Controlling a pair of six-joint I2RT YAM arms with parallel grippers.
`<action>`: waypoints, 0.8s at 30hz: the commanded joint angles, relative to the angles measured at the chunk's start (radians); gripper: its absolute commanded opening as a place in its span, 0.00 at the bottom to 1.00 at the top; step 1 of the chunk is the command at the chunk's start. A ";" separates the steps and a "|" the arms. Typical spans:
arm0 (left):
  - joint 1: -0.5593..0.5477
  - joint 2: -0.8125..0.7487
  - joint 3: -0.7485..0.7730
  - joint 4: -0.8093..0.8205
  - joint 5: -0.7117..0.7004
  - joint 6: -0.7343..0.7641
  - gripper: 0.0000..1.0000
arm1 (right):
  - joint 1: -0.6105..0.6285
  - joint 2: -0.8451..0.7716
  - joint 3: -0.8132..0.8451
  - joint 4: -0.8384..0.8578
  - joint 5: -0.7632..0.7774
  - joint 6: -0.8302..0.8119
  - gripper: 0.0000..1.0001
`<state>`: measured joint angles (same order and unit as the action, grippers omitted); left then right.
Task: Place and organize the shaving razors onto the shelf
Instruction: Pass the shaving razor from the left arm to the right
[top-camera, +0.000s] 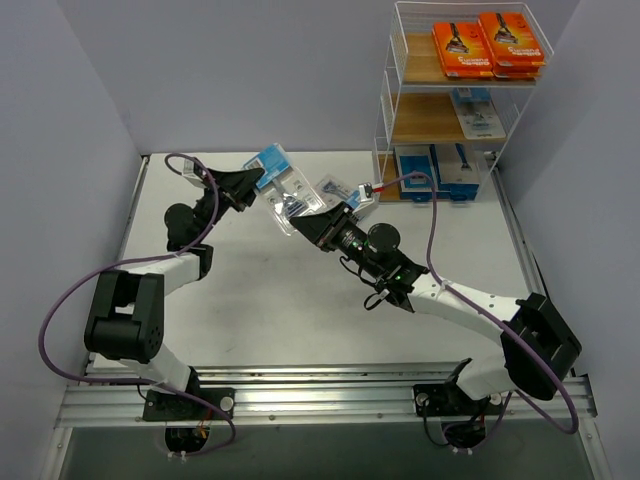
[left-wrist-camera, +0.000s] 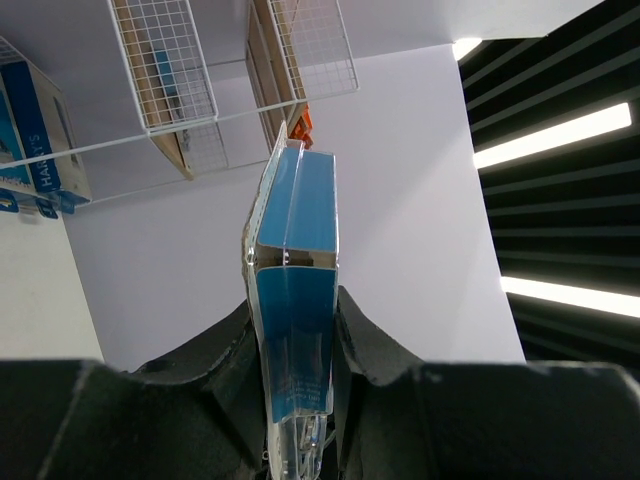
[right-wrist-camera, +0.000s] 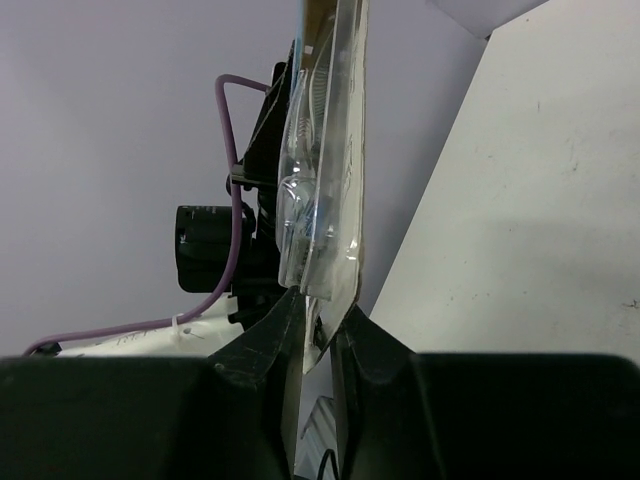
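Plainly, the left end effector (left-wrist-camera: 293, 335) is clenched on a blue-carded blister pack (left-wrist-camera: 295, 220), held in the air above the surface (top-camera: 280, 310), well short of the shelf (top-camera: 425, 120). The right end effector (right-wrist-camera: 318, 330) brackets a clear pack (right-wrist-camera: 325, 200) by its thin edge; whether it bites yet cannot be told. Such packs look light, slick and flexible, so they are best pinched on the flat card margin.

A robot lab, plain walls (top-camera: 70, 120) enclosing 2 bolted arms (top-camera: 125, 315).

orange packs (top-camera: 462, 48) 3+, blue-grey boxes (top-camera: 478, 115) 3, blisters (top-camera: 275, 170) 2 (visible)
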<state>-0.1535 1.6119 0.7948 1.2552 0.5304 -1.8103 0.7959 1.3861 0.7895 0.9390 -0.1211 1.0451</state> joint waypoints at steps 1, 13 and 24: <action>-0.018 0.006 0.001 0.171 -0.003 -0.001 0.02 | 0.009 -0.001 0.042 0.064 0.003 0.000 0.11; -0.020 0.022 0.041 0.125 0.063 0.035 0.32 | -0.018 -0.029 -0.009 0.081 0.026 0.058 0.00; -0.018 -0.009 0.078 -0.063 0.144 0.158 0.85 | -0.084 -0.094 -0.105 0.133 0.041 0.150 0.00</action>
<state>-0.1719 1.6329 0.8242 1.1992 0.6300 -1.7092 0.7307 1.3533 0.6914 0.9768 -0.1146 1.1667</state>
